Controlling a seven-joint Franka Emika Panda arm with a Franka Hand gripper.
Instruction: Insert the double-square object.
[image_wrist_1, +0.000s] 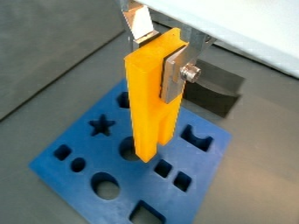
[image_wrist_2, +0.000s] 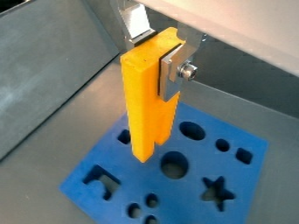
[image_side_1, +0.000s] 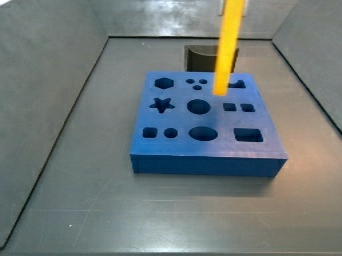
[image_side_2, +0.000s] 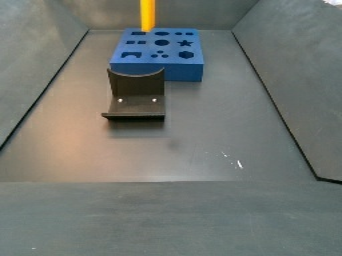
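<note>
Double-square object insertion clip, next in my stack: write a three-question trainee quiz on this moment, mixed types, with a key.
1. True or false: the gripper is shut on the double-square object.
2. Multiple choice: the bar's lower end is A) sunk deep in the blue block, B) above the block's top, C) lying on the floor.
3. Fill in: behind the block in a side view stands the dark grey ____ piece.

Key: 1 true, silver fingers clamp its upper part in both wrist views; 2 B; 3 curved.
</note>
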